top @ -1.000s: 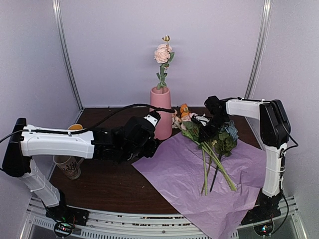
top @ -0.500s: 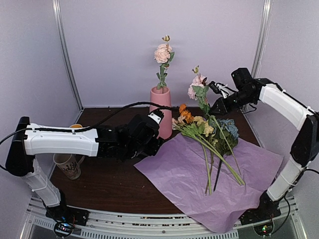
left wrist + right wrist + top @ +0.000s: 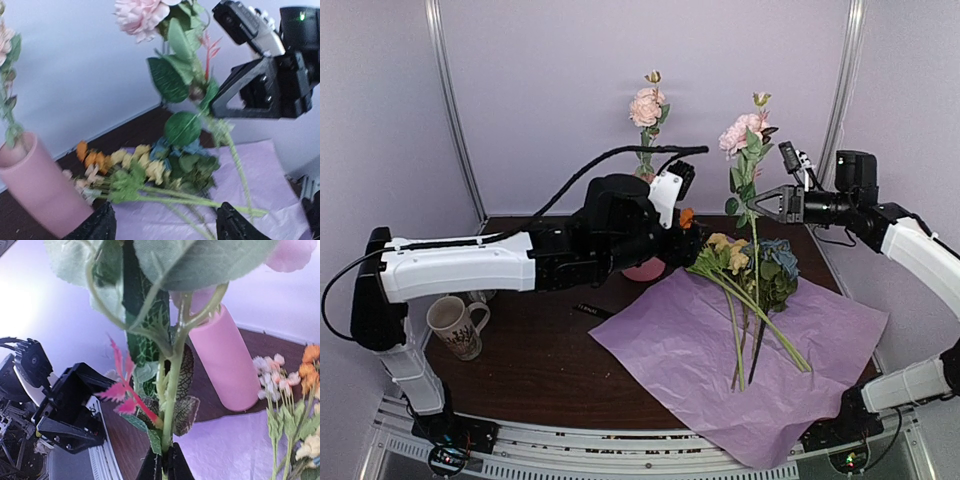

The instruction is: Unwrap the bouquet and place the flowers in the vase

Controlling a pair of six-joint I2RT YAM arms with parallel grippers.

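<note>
The pink vase point(image 3: 645, 270) stands at the back of the table with one pink peony point(image 3: 645, 105) in it; my left arm hides most of it. My right gripper point(image 3: 757, 203) is shut on the stem of a second pink peony point(image 3: 742, 132), held upright in the air above the other flowers point(image 3: 748, 268). Those lie on the opened lilac tissue paper point(image 3: 690, 350). The jaws pinch the green stem point(image 3: 172, 390) just below its leaves. My left gripper point(image 3: 167, 227) is open and empty, raised in front of the vase point(image 3: 35, 190) and facing the held peony point(image 3: 142, 17).
A patterned mug point(image 3: 455, 325) stands at the left near my left arm's base. A small black strip point(image 3: 590, 310) lies on the dark table between the mug and the paper. The paper hangs over the table's front right edge.
My right gripper has closed on a peony and lifted it upright out of the pile. My left arm has risen and moved right, in front of the vase.
</note>
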